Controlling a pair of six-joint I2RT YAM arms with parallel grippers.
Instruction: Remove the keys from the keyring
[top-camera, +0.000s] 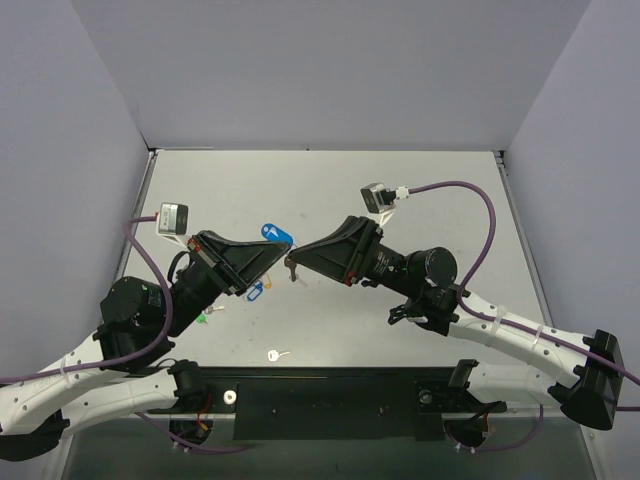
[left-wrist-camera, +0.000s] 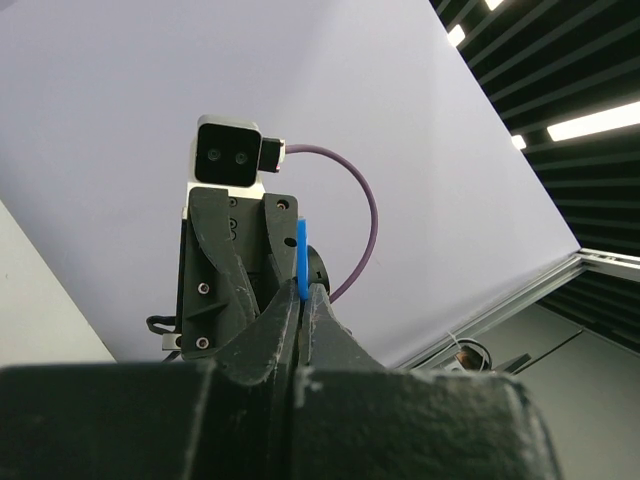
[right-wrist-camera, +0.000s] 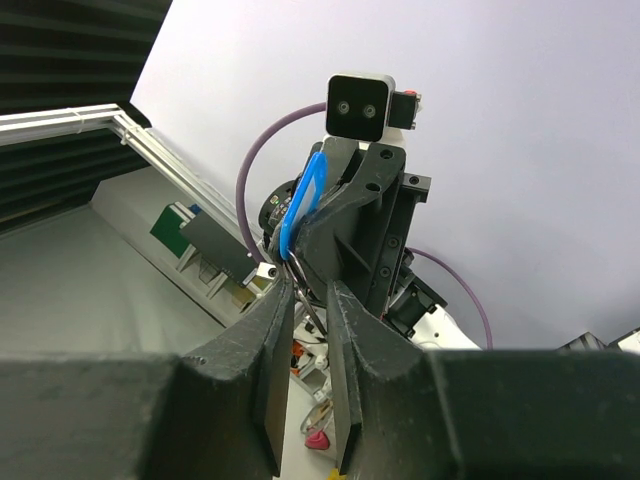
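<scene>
Best done by steadily working the key round and off the ring's coil, not by a straight pull.
The right gripper (right-wrist-camera: 306, 298) has its fingers a narrow gap apart with a thin metal piece (right-wrist-camera: 301, 277), ring or key, between them; whether gripped I cannot tell. Beyond it, the left gripper (left-wrist-camera: 297, 306) is clamped tight on the blue key tag (left-wrist-camera: 301, 258), edge-on.

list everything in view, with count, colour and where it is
blue key tag: one, bright blue, pinched in the left gripper
small blue item: one, blue, just nearside of the left gripper, too small to identify
green tag: one, green, on the table by the left arm
pale-headed key: one, silvery, alone near the table's front edge
table: one, light grey
left gripper: one, black, shut on the blue key tag
right gripper: one, black, tip meeting the left's, grip unclear
</scene>
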